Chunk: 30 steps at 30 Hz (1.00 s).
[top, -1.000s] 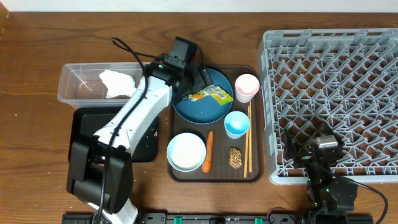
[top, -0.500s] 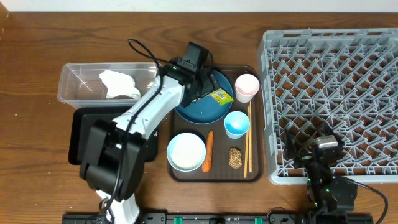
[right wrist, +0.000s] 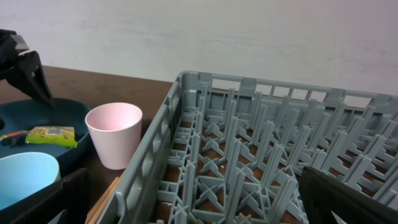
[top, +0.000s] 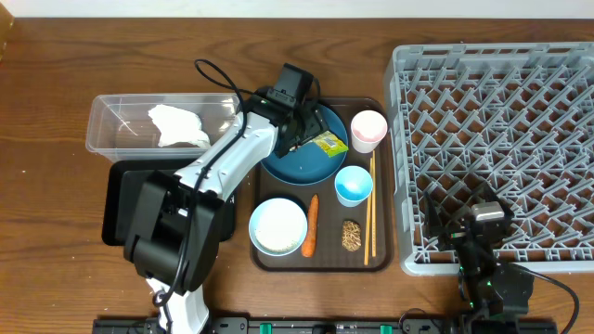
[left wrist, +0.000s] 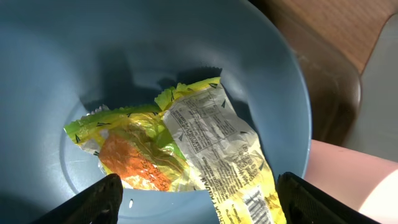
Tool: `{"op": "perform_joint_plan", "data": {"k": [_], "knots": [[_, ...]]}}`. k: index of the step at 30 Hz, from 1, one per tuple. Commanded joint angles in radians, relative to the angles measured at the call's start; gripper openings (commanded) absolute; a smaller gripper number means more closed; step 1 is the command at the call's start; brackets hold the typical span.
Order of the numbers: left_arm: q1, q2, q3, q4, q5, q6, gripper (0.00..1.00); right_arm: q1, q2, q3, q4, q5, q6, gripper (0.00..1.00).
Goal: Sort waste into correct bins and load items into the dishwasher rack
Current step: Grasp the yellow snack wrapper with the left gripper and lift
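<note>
1. Sorting is barely begun. Only the white napkin (top: 178, 126) lies in the clear tub (top: 100, 130), and the black tray (top: 118, 199) beside it looks bare where it shows.
2. The left gripper (left wrist: 199, 183) hangs low over the blue plate (top: 295, 165). Its jaws stand wide on either side of the yellow-green wrapper (left wrist: 199, 140), which lies crumpled on the plate and is not yet pinched.
3. Waste left on the brown tray (top: 320, 260) is the wrapper, the carrot (top: 312, 225) and the seedy lump (top: 351, 235).
4. Nothing is loaded, and the grey rack (top: 501, 121) holds no dishes. The plate, the bowl (top: 277, 225), the pink cup (top: 368, 130), the blue cup (top: 354, 184) and the chopsticks (top: 370, 209) all sit on the brown tray.
5. The right gripper (right wrist: 193, 180) sits at the rack's near corner with its jaws wide, holding nothing.
6. The left arm (top: 218, 167) hides much of the black tray and the plate's left edge from above.
7. Rice grains are too small to make out. A white speck on the plate in the left wrist view may be one, but I cannot tell.
8. That view cuts off part of the plate and shows only the tips of the fingers.
</note>
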Motion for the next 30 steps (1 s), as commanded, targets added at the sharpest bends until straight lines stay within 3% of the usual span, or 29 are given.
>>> {"op": "perform_joint_plan", "data": {"k": [1, 30], "knots": [[-0.001, 0.026, 0.006, 0.005, -0.005, -0.009, 0.78, 0.005, -0.003, -0.001, -0.004, -0.004, -0.013, 0.99], [-0.047, 0.092, 0.006, 0.057, -0.009, -0.008, 0.76, 0.005, -0.003, -0.001, -0.004, -0.004, -0.013, 0.99]]}}
